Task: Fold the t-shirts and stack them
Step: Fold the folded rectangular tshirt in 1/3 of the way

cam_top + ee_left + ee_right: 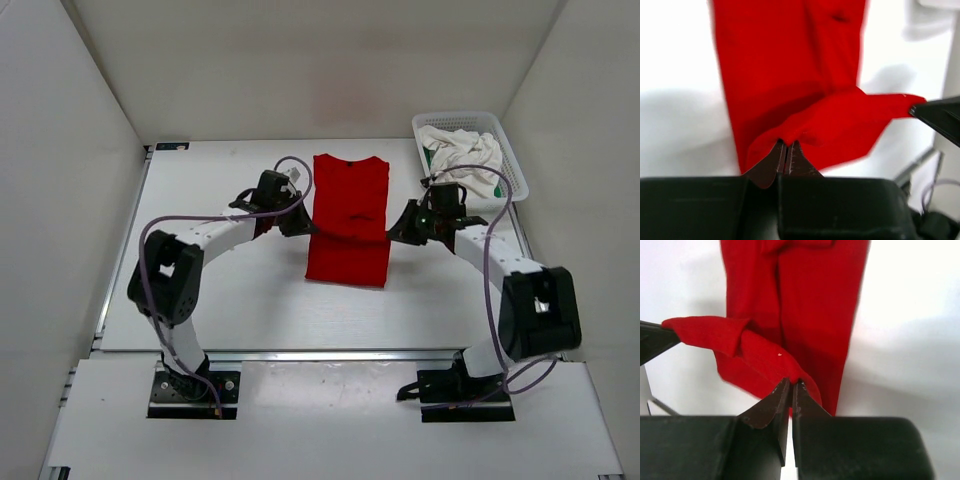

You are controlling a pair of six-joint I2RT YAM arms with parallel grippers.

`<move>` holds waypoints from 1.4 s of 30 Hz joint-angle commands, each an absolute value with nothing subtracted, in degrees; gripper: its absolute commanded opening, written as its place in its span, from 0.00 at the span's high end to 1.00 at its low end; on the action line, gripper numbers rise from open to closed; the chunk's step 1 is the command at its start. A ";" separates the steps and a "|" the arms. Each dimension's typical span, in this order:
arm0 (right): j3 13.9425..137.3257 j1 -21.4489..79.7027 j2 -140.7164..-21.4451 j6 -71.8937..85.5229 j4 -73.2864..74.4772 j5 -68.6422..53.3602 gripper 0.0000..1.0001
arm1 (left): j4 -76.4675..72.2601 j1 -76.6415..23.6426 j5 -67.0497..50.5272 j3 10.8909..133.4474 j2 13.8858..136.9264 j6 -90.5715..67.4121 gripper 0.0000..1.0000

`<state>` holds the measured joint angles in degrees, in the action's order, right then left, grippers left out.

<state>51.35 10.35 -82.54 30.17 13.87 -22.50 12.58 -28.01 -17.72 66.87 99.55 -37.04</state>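
White table (pixel 230 300): left hand (pixel 786 146) and right hand (pixel 791 384) each pinch the red t-shirt (pixel 350 200).

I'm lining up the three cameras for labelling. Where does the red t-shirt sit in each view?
Top external: red t-shirt at picture centre, between left gripper and right gripper.
Left wrist: red t-shirt fills the upper middle, its edge pinched in the left gripper.
Right wrist: red t-shirt fills the upper middle, its edge pinched in the right gripper.
Shared landmark: the lifted fold spanning both grippers.
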 commanded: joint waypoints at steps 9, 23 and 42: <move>62.75 7.39 -100.10 28.13 6.15 -24.26 1.00 | 11.79 -24.52 -16.59 79.28 113.37 -37.17 0.98; 67.33 7.64 -100.03 26.19 8.09 -20.41 0.72 | 0.97 -22.15 -15.75 70.50 100.66 -40.70 0.56; 71.18 22.41 -107.92 21.89 5.80 -21.09 1.00 | -13.36 -32.61 -17.75 43.52 101.61 -43.94 0.74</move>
